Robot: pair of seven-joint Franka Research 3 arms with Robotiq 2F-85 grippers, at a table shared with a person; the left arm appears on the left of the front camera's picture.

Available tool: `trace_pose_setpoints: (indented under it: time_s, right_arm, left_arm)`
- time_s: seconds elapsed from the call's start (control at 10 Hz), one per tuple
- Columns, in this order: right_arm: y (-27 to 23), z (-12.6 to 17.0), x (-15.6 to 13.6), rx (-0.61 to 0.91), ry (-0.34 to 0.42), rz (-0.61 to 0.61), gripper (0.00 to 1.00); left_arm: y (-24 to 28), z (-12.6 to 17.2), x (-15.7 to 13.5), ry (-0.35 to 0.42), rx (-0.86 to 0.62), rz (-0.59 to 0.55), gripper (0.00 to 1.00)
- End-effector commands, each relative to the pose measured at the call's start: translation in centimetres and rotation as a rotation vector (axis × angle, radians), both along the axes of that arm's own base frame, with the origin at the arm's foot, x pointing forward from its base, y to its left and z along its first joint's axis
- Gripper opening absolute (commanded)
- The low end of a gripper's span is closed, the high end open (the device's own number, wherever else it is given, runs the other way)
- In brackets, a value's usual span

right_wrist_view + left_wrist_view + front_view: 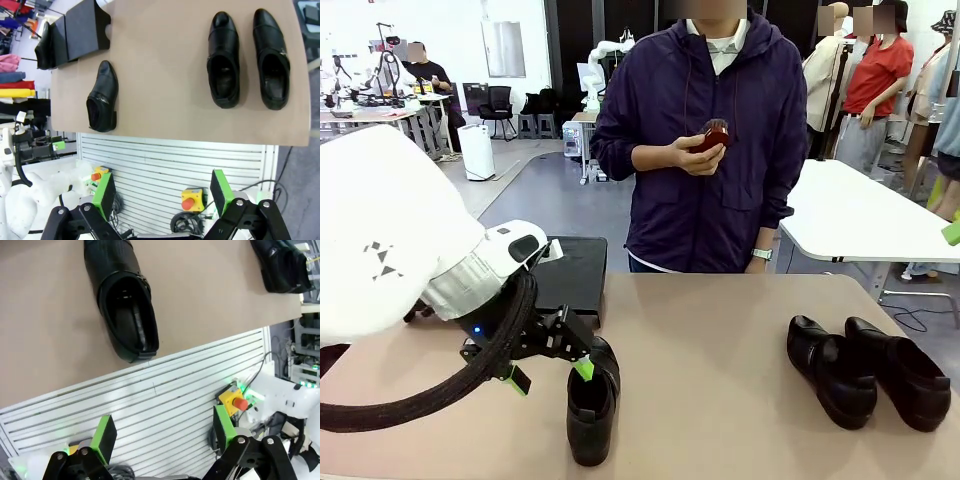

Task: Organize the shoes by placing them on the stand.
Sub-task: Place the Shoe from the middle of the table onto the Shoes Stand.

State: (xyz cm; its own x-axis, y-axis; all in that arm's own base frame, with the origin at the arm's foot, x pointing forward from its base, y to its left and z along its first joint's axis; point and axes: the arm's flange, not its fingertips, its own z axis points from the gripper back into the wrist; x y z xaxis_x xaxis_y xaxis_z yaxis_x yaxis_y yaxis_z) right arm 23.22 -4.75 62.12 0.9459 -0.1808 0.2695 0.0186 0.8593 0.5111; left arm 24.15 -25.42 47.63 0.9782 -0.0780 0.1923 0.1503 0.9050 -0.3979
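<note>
One black shoe (590,405) lies alone near the front left of the table, also seen as the shoe (125,315) and the shoe (102,95). My left gripper (550,375) hovers open above its heel end, its green pads (105,437) wide apart with nothing between them. A pair of shoes (830,370) (223,60) lies side by side at the right. The black stand (570,270) (82,30) sits at the far left; another shoe (44,45) is at its outer section. My right gripper (162,192) is open, high above the table's near edge.
A person in a dark purple hooded jacket (710,150) stands at the far side, holding a small dark red object (713,135) in one hand. The brown tabletop (720,330) is bare between the single shoe and the pair. A white table (860,215) stands behind at the right.
</note>
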Motion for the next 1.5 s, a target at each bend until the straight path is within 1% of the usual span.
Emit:
trace_pose_setpoints:
  time_s: [0.0, 0.1, 0.2, 0.3, 0.4, 0.5, 0.7, 0.9, 1.1, 1.2, 1.3, 1.4]
  right_arm:
    - [-0.1, 0.3, 0.1, 0.013, -0.006, 0.019, 1.00]
    - [-0.1, 0.3, 0.1, 0.013, -0.006, 0.019, 1.00]
    - [-0.1, 0.3, 0.1, 0.013, -0.006, 0.019, 1.00]
    - [-0.1, 0.3, 0.1, 0.013, -0.006, 0.019, 1.00]
    - [-0.1, 0.3, 0.1, 0.013, -0.006, 0.019, 1.00]
    - [-0.1, 0.3, 0.1, 0.013, -0.006, 0.019, 1.00]
    - [-0.1, 0.3, 0.1, 0.013, -0.006, 0.019, 1.00]
    - [-0.1, 0.3, 0.1, 0.013, -0.006, 0.019, 1.00]
    - [-0.1, 0.3, 0.1, 0.013, -0.006, 0.019, 1.00]
    - [-0.1, 0.3, 0.1, 0.013, -0.006, 0.019, 1.00]
    - [-0.1, 0.3, 0.1, 0.013, -0.006, 0.019, 1.00]
    - [-0.1, 0.3, 0.1, 0.013, -0.006, 0.019, 1.00]
  left_arm:
    - [0.5, 1.3, -1.3, -0.011, 0.002, -0.018, 1.00]
    - [0.0, 0.0, 0.0, 0.000, 0.000, 0.000, 1.00]
    - [-1.4, -2.4, 1.9, 0.056, 0.071, -0.078, 1.00]
    - [-2.2, -4.4, 4.2, 0.091, 0.130, -0.067, 1.00]
    - [-2.5, -5.8, 6.1, 0.090, 0.157, -0.081, 1.00]
    - [-2.8, -6.7, 7.5, 0.086, 0.174, -0.087, 1.00]
    - [-3.2, -9.0, 9.9, 0.097, 0.237, -0.021, 1.00]
    - [-3.4, -10.9, 11.6, 0.122, 0.271, 0.017, 1.00]
    - [-3.6, -12.3, 12.0, 0.151, 0.294, 0.039, 1.00]
    - [-3.6, -12.7, 12.1, 0.146, 0.305, 0.070, 1.00]
    - [-3.5, -13.0, 12.2, 0.124, 0.329, 0.106, 0.40]
    - [-3.5, -13.2, 12.2, 0.104, 0.318, 0.123, 0.00]
